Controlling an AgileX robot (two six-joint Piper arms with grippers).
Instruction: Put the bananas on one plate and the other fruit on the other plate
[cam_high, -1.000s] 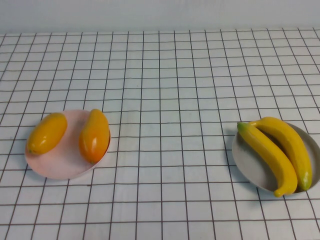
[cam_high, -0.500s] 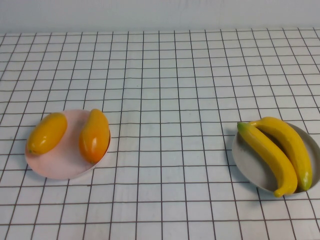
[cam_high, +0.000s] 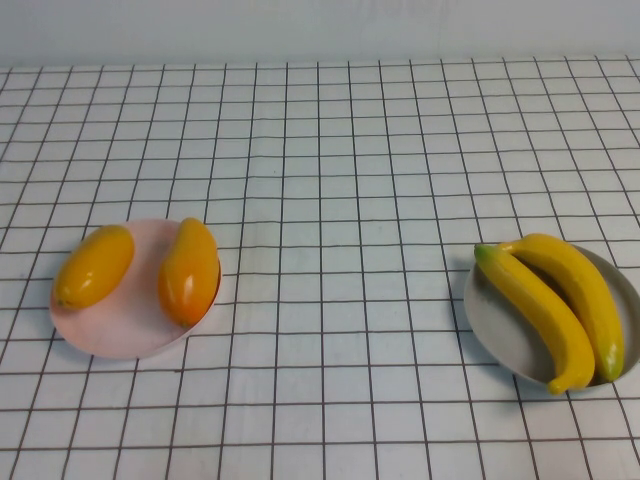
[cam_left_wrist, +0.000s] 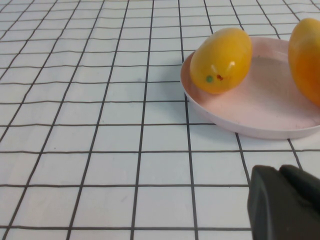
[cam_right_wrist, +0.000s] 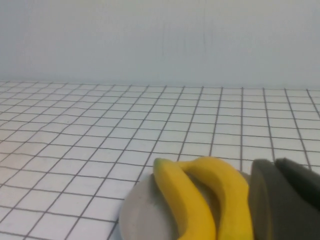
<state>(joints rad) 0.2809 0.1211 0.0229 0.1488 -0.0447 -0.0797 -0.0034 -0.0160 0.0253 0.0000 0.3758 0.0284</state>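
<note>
A: Anything moved since the earlier frames?

B: Nothing; fruit and plates lie exactly as they did a second ago. Both bananas (cam_high: 560, 308) lie side by side on the grey-blue plate (cam_high: 492, 330) at the lower right of the high view, and both mangoes (cam_high: 188, 270) sit on the pink plate (cam_high: 110, 335) at the lower left. The plates are well apart on the gridded worktop (cam_high: 330, 180).

A: So which step is in hand?

B: I judge the sorting done: each kind of fruit has its own plate and none lies loose on the cloth. The next move calls for no further picking, only keeping the arms clear.

A: And the end effectors?

B: Neither shows in the high view. The left end effector (cam_left_wrist: 285, 202) appears only as a dark tip in the lower right of its wrist view, near the pink plate's rim but apart from it. The right end effector (cam_right_wrist: 285, 200) is a dark shape at the lower right of its view, just beside the bananas. Neither visibly holds anything; both are fully shut.
</note>
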